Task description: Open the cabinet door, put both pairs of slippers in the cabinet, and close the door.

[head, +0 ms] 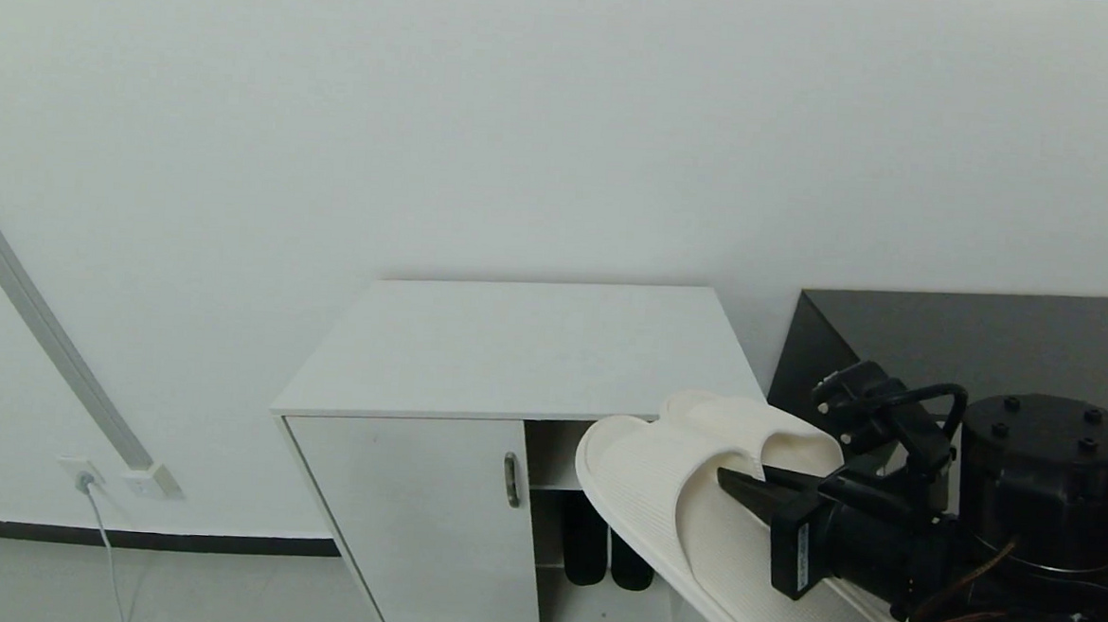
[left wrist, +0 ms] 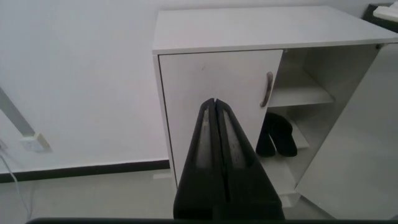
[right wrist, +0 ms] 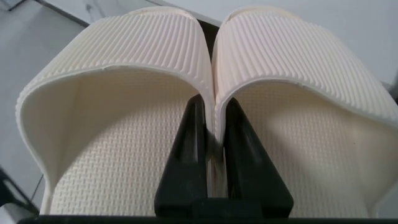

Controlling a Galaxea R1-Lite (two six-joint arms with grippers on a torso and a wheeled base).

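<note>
right gripper (right wrist: pixel 213 109) of yours pinches the cream slippers (right wrist: pixel 124 74) before the open cabinet (head: pixel 514 347); left gripper (left wrist: pixel 215 109) closed, empty.

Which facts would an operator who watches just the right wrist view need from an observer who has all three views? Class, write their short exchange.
Operator: My right tool pinches the cream slippers. Is the cabinet open?
Observer: Yes. The white cabinet has its right compartment open, and the left door is shut.
Operator: Is anything inside?
Observer: A black pair of slippers stands on the lower shelf, under the upper one.
</note>
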